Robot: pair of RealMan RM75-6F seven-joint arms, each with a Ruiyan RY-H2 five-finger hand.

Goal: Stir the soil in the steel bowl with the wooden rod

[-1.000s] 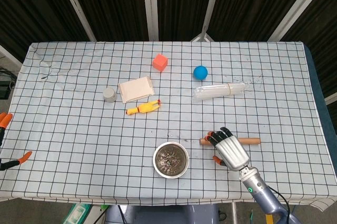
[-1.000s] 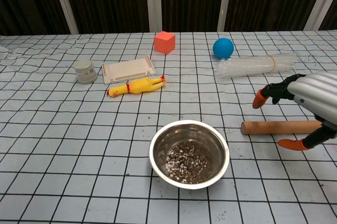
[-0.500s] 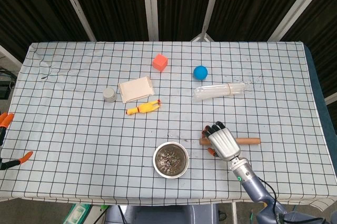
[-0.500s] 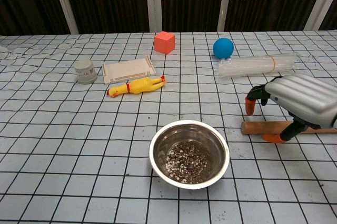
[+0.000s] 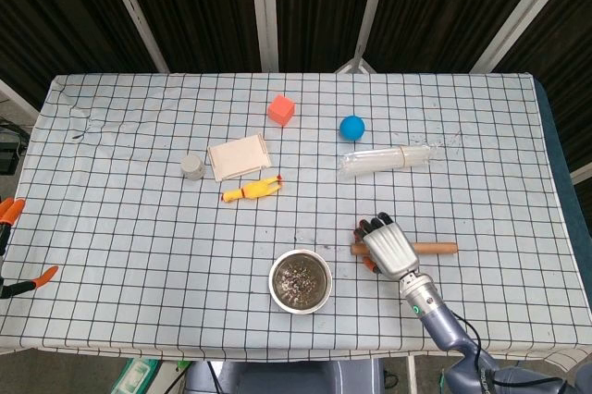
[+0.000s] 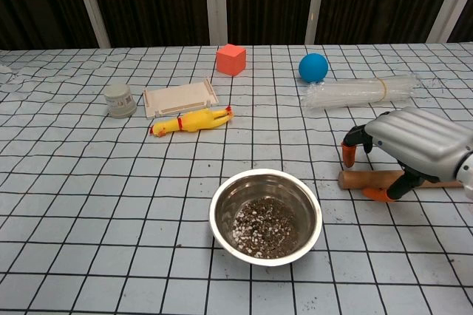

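No readable text, labels, brand names or nos. anywhere in either view (the small grey cup and the clear plastic packet are the only likely carriers, and both look blank or too small to tell).

Black-gridded white cloth, orange cube, blue ball, yellow chicken
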